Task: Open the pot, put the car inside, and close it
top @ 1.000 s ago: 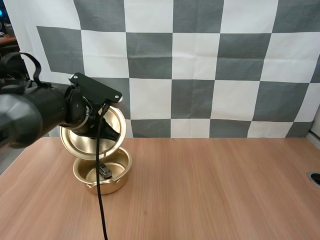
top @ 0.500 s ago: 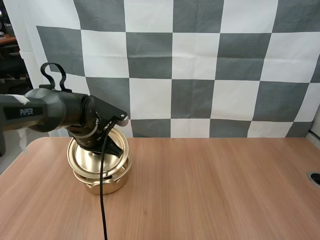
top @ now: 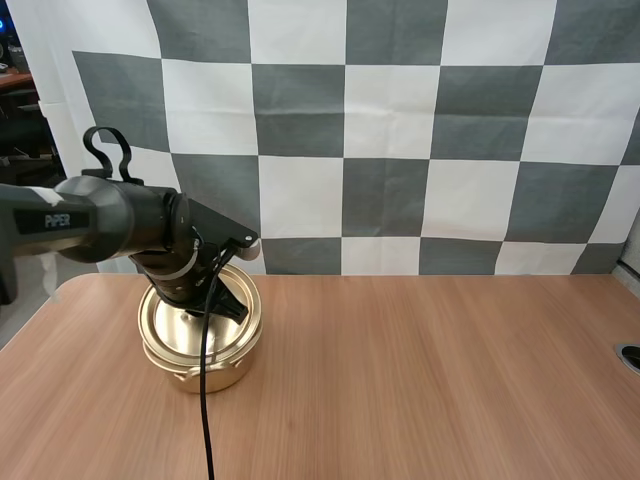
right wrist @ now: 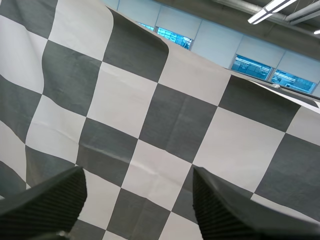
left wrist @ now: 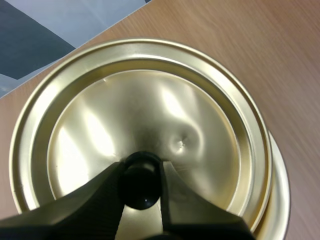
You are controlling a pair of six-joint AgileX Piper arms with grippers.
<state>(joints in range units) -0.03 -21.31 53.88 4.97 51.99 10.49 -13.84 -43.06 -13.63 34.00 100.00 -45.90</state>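
Note:
A gold pot [top: 203, 368] stands at the table's left, and its gold lid [top: 190, 322] lies on top of it. My left gripper [top: 226, 301] is shut on the lid's black knob [left wrist: 141, 180], one finger on each side. The lid [left wrist: 150, 110] sits a little off-centre, with a strip of the pot's rim [left wrist: 281, 192] showing past its edge. The car is hidden under the lid. My right gripper [right wrist: 136, 200] stands open with nothing between its fingers, turned away from the table.
The wooden table [top: 430, 380] stretches bare to the right of the pot. A small round fitting [top: 630, 357] sits at the table's far right edge.
The left gripper has brought the lid down from a tilted hold above the open pot onto its rim. The car inside is now covered.

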